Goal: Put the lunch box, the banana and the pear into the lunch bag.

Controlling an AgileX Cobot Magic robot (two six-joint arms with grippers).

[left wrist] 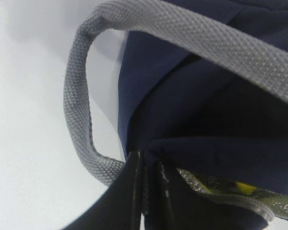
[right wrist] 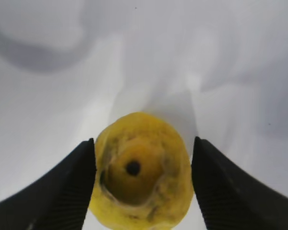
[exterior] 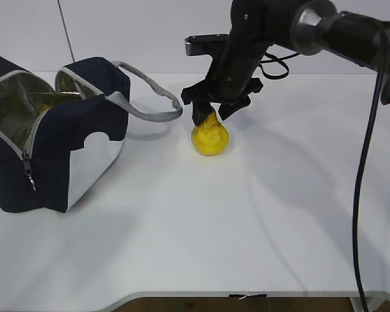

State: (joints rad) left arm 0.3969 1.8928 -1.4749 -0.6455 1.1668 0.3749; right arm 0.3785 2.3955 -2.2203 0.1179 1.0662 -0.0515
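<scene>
The navy lunch bag stands open at the left, foil lining showing. A bit of yellow, likely the banana, lies inside; it also shows in the left wrist view. The lunch box is out of view. The yellow pear stands upright on the table right of the bag. My right gripper is open directly above it, one finger on each side of the pear. My left gripper is shut on the bag's navy fabric; it is not seen in the exterior view.
A grey strap handle hangs from the bag towards the pear; another loops close by in the left wrist view. The right arm's black cable hangs at the right. The table's front edge is near the bottom.
</scene>
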